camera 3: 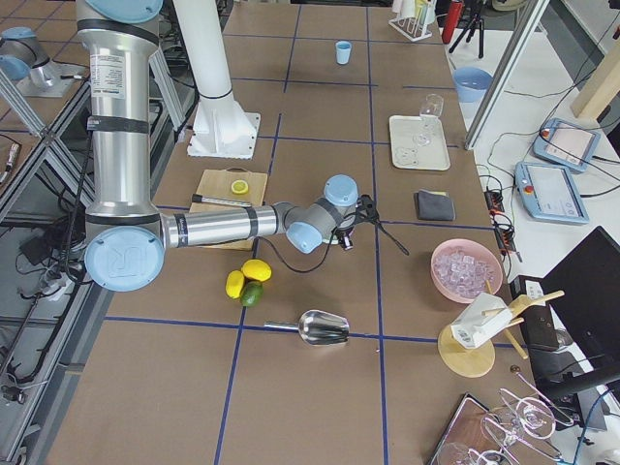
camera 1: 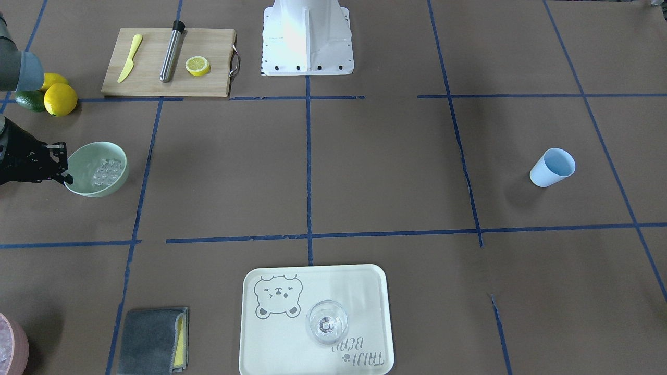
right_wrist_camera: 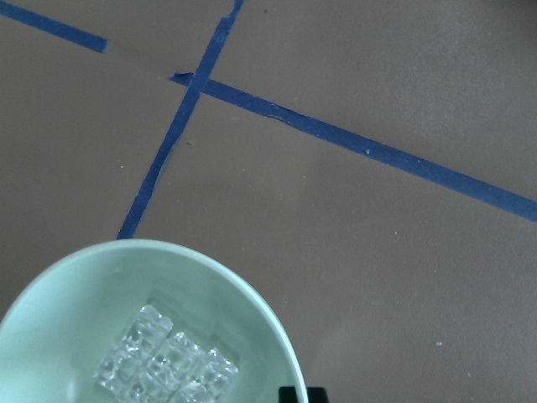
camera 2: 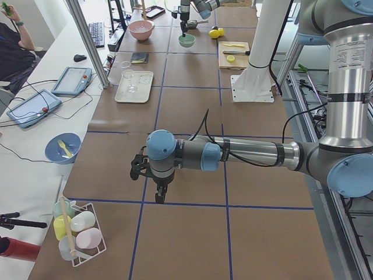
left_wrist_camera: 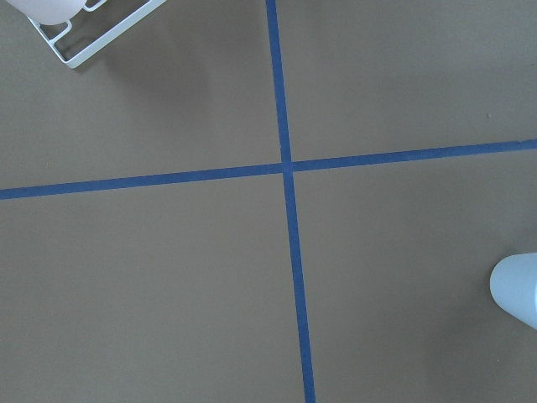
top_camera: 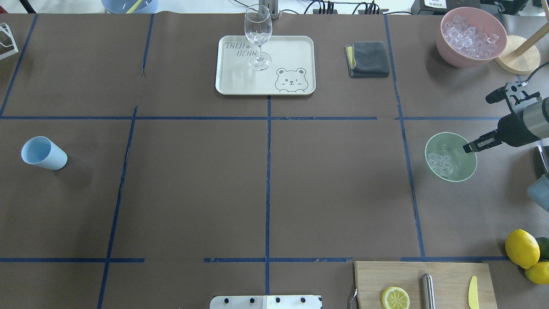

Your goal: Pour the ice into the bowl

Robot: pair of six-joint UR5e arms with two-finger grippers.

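The pale mint-green bowl point(camera 1: 86, 156) stands on the table at my right side, also in the overhead view point(top_camera: 464, 168) and the right wrist view point(right_wrist_camera: 67, 319). A handful of clear ice cubes point(camera 1: 107, 172) lies in its bottom point(top_camera: 439, 162) point(right_wrist_camera: 168, 361). My right gripper point(top_camera: 477, 124) is nearly closed at the bowl's rim, its fingertips close together. My left gripper point(camera 2: 159, 195) hovers over bare table near the light blue cup point(top_camera: 43, 153); it shows only in the left side view, empty, so I cannot tell whether it is open or closed.
A pink container point(top_camera: 472, 36) full of ice stands behind the bowl. A grey cloth point(top_camera: 368, 59), a tray point(top_camera: 231, 81) with a wine glass point(top_camera: 258, 36), a cutting board point(top_camera: 446, 274) with lemon half, and lemons point(top_camera: 521, 248) lie around. A metal scoop point(camera 3: 322, 327) lies near the table's right end.
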